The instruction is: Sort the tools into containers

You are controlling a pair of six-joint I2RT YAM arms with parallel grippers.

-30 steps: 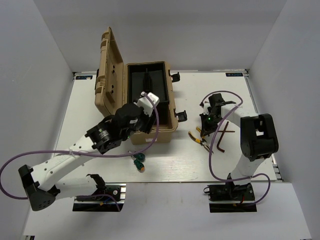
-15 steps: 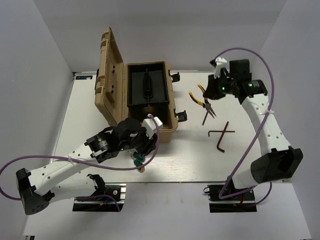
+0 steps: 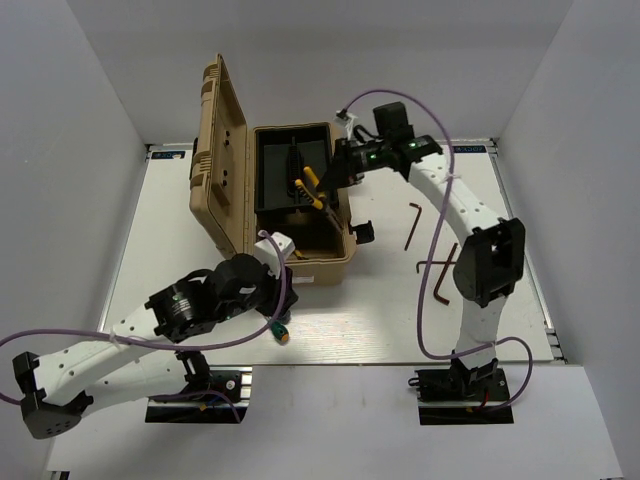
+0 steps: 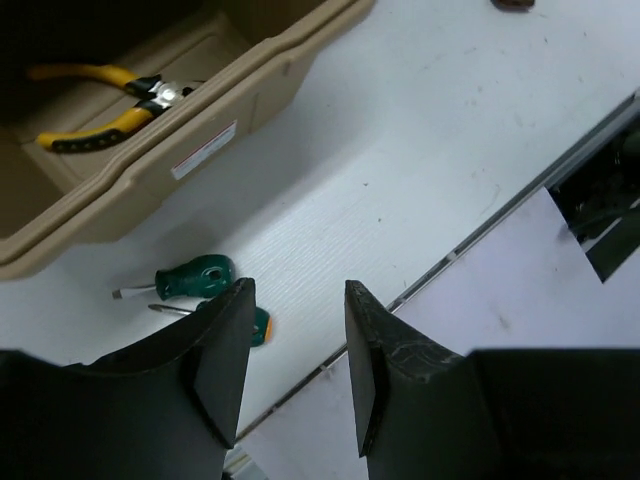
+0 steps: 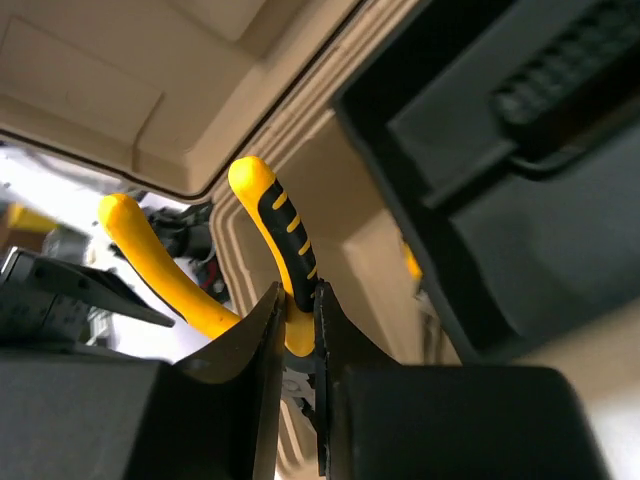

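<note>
The tan toolbox [image 3: 340,215] stands open at the table's middle, with a black tray [image 3: 290,165] inside. My right gripper [image 3: 335,172] is shut on the handle of yellow-and-black pliers [image 3: 314,191] and holds them over the box; the grip shows in the right wrist view [image 5: 290,265]. A second pair of pliers [image 4: 95,95] lies in the box's tan compartment. Two green screwdrivers [image 3: 279,328] lie on the table in front of the box, also seen in the left wrist view [image 4: 195,279]. My left gripper [image 4: 297,292] is open and empty above them. Hex keys [image 3: 413,222] lie to the right.
More dark hex keys [image 3: 439,277] lie beside the right arm's lower link. The toolbox lid [image 3: 218,150] stands upright on the left. Box latches [image 3: 362,231] stick out on its right side. The table's front edge [image 4: 480,235] runs close in front of the screwdrivers.
My right gripper picked the pliers off the table and carried them left to above the open toolbox. My left gripper left the box and moved down towards the screwdrivers.
</note>
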